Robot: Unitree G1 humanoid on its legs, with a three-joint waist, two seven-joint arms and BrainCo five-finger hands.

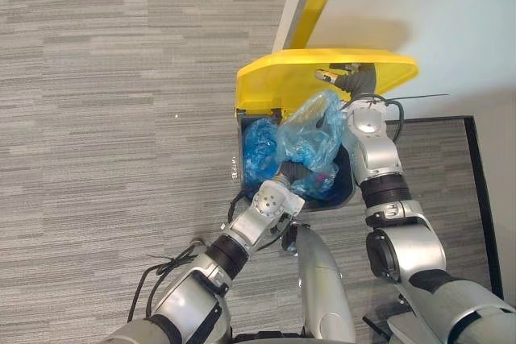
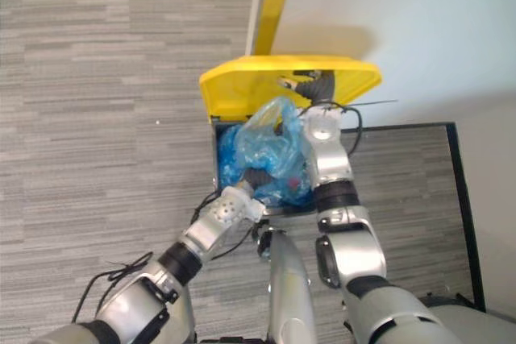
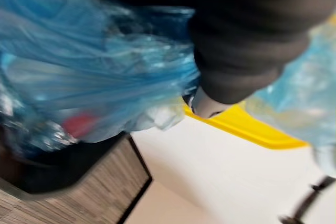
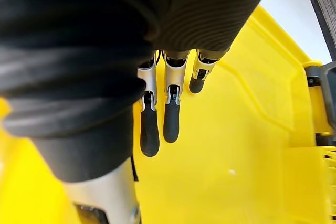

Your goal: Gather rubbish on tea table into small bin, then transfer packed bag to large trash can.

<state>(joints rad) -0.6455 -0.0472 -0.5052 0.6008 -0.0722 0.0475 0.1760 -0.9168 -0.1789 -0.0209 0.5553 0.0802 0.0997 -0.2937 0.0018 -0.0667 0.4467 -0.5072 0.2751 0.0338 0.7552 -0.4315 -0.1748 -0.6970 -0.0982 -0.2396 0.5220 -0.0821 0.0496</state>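
Right hand (image 4: pixel 171 114), fingers straight, props up the yellow plastic lid (image 1: pixel 274 78). The packed translucent blue plastic bag (image 1: pixel 310 130) sits directly above the large black trash can (image 1: pixel 345 189), against left hand (image 1: pixel 292 175); its grip cannot be determined

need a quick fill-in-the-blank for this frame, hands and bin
1. The right hand presses straight fingers against the raised ____.
2. That raised part is coloured ____.
3. The left hand is up against a ____ plastic bag.
4. The bag sits over the open ____.
Missing: lid; yellow; blue; trash can.
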